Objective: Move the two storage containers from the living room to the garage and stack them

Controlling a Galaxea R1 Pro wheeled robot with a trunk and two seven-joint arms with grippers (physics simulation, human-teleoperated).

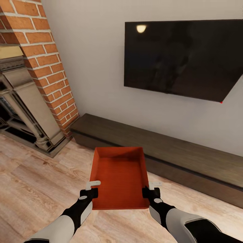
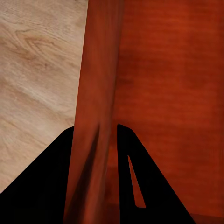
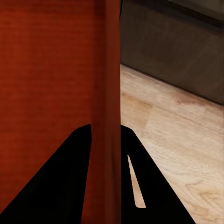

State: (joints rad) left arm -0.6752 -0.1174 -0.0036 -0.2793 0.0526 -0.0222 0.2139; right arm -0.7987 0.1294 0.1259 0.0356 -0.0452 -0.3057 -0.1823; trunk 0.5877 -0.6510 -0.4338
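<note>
Both grippers clamp 1 red-orange storage container (image 1: 119, 175), held above the wood-plank floor (image 1: 33, 189). Left gripper (image 1: 90, 189) pinches its 9 o'clock wall, right gripper (image 1: 152, 189) its 3 o'clock wall. A black wall TV (image 1: 182, 57) hangs at 12 o'clock.

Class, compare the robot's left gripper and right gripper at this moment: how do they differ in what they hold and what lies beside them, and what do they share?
The left gripper clamps the storage container's left wall; the right gripper clamps its right wall. Beside the left gripper lies the wood-plank floor alone; beside the right gripper lies floor with the dark low TV bench beyond it. Shared: each has one finger inside the wall and one outside, carrying the container clear of the floor.
</note>
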